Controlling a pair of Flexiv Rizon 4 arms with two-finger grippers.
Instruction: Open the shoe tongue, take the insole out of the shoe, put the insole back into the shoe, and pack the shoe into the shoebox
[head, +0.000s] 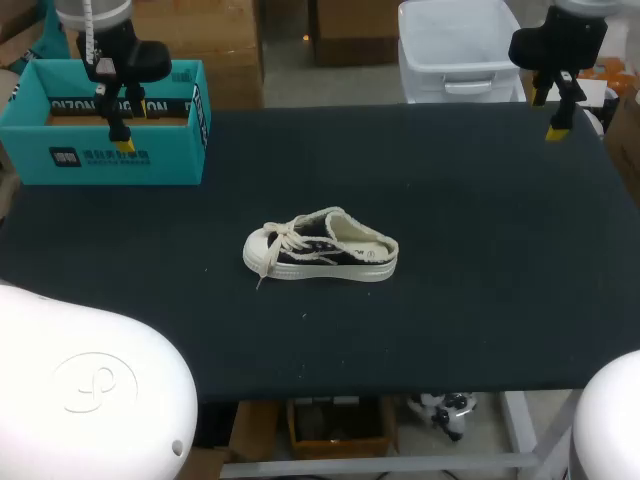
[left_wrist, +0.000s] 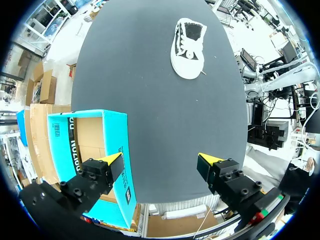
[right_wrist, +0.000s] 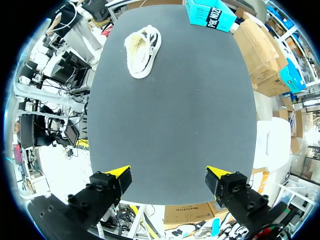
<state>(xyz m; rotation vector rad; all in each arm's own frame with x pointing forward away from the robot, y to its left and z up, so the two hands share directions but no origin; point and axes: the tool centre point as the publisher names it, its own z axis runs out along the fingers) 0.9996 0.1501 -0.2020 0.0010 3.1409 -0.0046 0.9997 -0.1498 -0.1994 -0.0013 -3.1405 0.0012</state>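
I am holding left fingers (left_wrist: 112, 161) and right fingers (right_wrist: 120, 172) released, empty, above the worktop's (head: 480, 300) far corners, leaving the central shoe (head: 322, 245) approachable.

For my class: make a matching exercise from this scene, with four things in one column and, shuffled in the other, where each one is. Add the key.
Things
1. shoe
2. shoebox
3. left gripper
4. right gripper

Places
A. far left corner of the table
B. by the table's far right corner
C. middle of the table
D. by the shoebox

Pairs: 1-C, 2-A, 3-D, 4-B
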